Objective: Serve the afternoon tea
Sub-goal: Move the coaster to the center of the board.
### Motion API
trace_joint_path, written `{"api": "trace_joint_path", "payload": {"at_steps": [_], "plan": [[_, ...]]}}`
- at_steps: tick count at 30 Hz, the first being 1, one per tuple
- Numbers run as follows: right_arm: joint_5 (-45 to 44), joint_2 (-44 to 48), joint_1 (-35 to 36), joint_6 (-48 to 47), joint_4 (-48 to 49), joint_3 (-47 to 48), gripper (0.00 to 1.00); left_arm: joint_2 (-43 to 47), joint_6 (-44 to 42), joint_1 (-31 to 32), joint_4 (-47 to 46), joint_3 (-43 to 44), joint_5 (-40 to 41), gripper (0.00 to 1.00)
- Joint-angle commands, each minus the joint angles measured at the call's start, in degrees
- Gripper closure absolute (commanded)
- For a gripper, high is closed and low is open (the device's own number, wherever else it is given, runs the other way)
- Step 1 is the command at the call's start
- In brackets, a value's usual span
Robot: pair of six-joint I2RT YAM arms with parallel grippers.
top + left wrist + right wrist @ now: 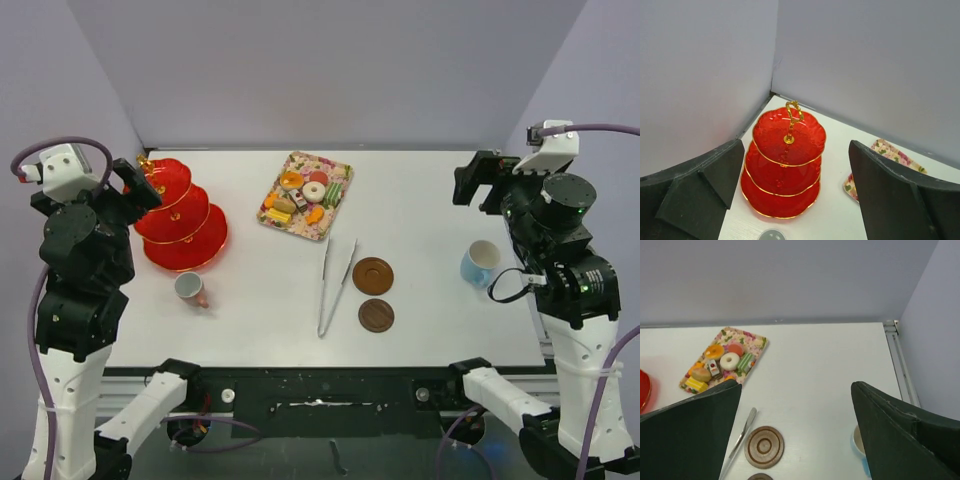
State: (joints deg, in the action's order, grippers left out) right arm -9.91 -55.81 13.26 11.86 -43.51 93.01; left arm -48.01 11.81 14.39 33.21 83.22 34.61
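Note:
The red three-tier stand (181, 216) (787, 167) with its gold handle stands at the table's left, all tiers bare. Small cakes and sweets (303, 193) (722, 362) lie on a flowered tray at the back middle. A pink cup (190, 289) stands upright in front of the stand. The light-blue cup (481, 263) (858, 441) stands at the right. Two brown saucers (372, 276) (376, 315) (764, 446) sit near the middle. My left gripper (140, 187) (796, 150) hovers open above the stand. My right gripper (472, 186) (795, 386) is open, raised beyond the blue cup.
Metal tongs (335, 285) (741, 434) lie left of the saucers, pointing toward the flowered tray (338, 203). Grey walls close the table at the back and both sides. The white tabletop (430, 200) ends at a black rail at the near edge.

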Motion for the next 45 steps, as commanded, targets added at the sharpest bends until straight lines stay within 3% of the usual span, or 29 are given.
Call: {"api": "trace_joint_path", "payload": {"at_steps": [1,6,15,23,27,33,35,38,43,45], "plan": [[3.0,3.6,-2.1,1.7,3.2,-6.3,0.02,1.7,0.1,-1.5,-2.6,-2.3,-0.3,0.14],[10.2,7.3,-4.9,3.4,5.3,-15.7,0.02,3.9,-2.8,-3.2,-2.5,-4.8,-7.0,0.10],[28.5,9.2,-7.4,8.8,10.1,-29.1,0.02,1.7,0.4,-5.3,-2.2,-3.8,-34.1,0.06],[31.2,7.5,-1.8,10.1,9.5,-35.1,0.02,-4.6,0.0,-4.1,1.4,-2.1,-45.3,0.05],[27.7,5.4,4.2,12.0,10.9,-37.5,0.02,-8.2,-0.3,4.7,5.0,-1.4,-39.0,0.05],[15.3,2.5,8.6,19.2,10.6,-39.2,0.02,-12.9,0.6,26.2,8.2,-1.4,-17.2,0.05],[10.8,3.3,8.8,22.1,11.0,-41.0,0.02,-12.3,0.9,28.8,6.5,-3.3,-15.9,0.05],[11.1,5.0,7.7,23.6,13.3,-44.9,0.02,-8.6,0.1,30.8,1.7,-8.1,-14.2,0.05],[20.4,4.7,3.4,25.0,16.4,-48.7,0.02,2.1,6.3,31.5,-3.3,-15.8,-5.6,0.05],[23.3,4.2,3.2,25.2,18.8,-49.8,0.02,7.1,7.1,31.5,-4.0,-18.3,-6.3,0.03]]}}
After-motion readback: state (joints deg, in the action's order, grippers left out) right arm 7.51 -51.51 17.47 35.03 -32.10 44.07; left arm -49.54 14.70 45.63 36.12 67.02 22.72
